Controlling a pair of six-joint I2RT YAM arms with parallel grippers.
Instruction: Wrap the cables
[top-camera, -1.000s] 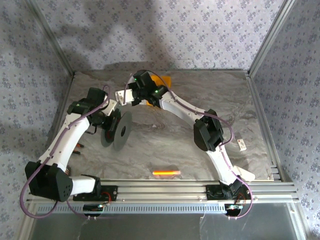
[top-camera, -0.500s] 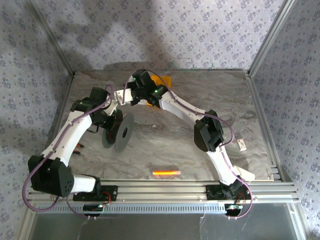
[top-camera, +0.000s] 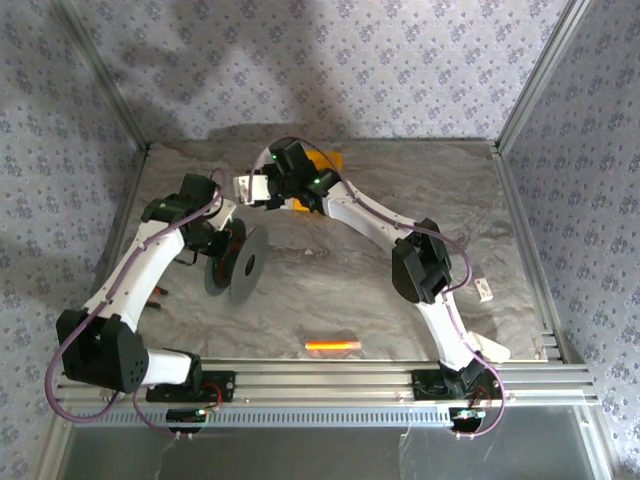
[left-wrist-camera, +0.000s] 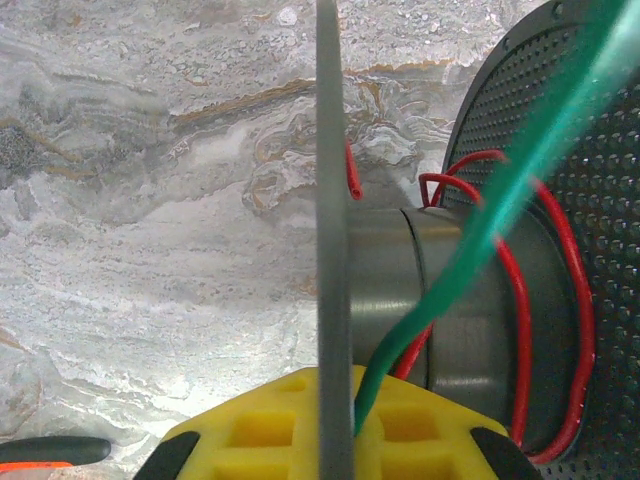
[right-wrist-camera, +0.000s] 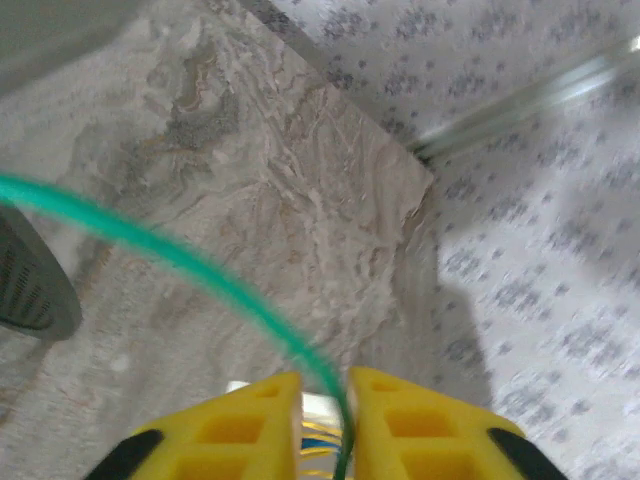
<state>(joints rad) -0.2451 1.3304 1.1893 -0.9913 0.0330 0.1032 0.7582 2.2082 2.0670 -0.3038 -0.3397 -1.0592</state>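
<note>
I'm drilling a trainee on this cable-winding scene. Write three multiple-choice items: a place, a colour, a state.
1. The orange object lies: A by the back wall; B near the front rail; C at the table's left edge.
2. Besides the green cable, the hub carries wire that is: A red; B blue; C white.
3. The left gripper is: A open; B shut on the spool's flange; C shut on the orange object.
B: it lies just before the rail. A: red loops circle the hub. B: the flange stands between its yellow pads.
</note>
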